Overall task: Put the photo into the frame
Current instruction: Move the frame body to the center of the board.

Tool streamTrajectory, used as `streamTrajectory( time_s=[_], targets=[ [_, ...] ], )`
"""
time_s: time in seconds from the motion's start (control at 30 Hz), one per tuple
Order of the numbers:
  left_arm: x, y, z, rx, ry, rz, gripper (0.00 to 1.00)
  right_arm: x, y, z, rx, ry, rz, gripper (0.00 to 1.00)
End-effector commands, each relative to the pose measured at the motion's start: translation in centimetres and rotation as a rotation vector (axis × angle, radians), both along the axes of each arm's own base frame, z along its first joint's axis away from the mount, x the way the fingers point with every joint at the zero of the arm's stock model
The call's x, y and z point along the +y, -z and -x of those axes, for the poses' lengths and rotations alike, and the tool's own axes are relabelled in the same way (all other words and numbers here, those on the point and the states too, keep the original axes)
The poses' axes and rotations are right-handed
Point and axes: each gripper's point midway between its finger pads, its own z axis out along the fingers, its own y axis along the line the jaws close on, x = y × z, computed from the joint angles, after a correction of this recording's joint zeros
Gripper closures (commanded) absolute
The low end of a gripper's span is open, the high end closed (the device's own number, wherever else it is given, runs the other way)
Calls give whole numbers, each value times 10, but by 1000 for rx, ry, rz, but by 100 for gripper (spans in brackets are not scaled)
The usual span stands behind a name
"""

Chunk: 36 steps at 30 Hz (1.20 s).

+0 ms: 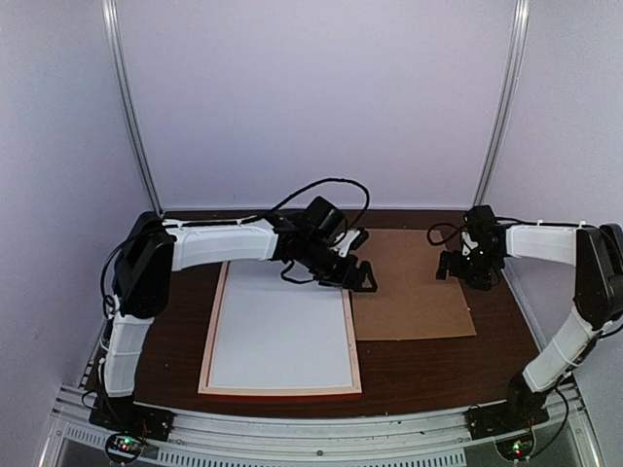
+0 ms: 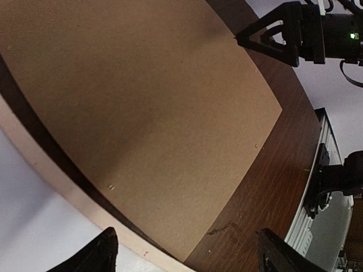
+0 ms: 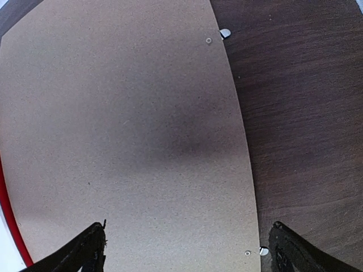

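The frame (image 1: 212, 331) lies face down on the table, its pale pinkish back up and a thin red edge along the near rail. A white sheet (image 1: 280, 336) fills its opening; the photo's printed face does not show, and I cannot tell whether this sheet is the photo. My left gripper (image 1: 362, 260) hovers open by the frame's far right corner, with nothing between its fingers. In the left wrist view the frame rail (image 2: 74, 198) and the white sheet (image 2: 28, 238) sit at lower left. My right gripper (image 1: 463, 272) hangs open over the brown board, holding nothing.
A plain brown backing board (image 1: 414, 287) lies flat to the right of the frame, filling the left wrist view (image 2: 147, 113) and the right wrist view (image 3: 130, 130). Small metal tabs (image 3: 225, 33) stick out of its edge. Dark wooden table (image 1: 438, 365) surrounds both. Grey booth walls stand behind.
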Motion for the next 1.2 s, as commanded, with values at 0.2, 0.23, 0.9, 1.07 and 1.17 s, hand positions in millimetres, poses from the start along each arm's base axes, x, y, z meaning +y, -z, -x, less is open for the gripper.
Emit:
streamTrajectory(
  time_s=[0.2, 0.23, 0.9, 1.07, 1.17],
  targets=[
    [-46, 29, 6, 35, 84, -17, 15, -13, -5, 2, -27, 31, 12, 0],
    [-45, 32, 3, 32, 71, -34, 15, -13, -4, 2, -28, 31, 10, 0],
    [-5, 79, -27, -4, -40, -275, 16, -21, -1, 4, -35, 64, 0, 0],
    [14, 94, -35, 27, -78, -320, 16, -26, 0, 4, -24, 68, 7, 0],
    [21, 97, -37, 31, -93, -333, 17, -31, 3, 5, 0, 58, 8, 0]
  ],
)
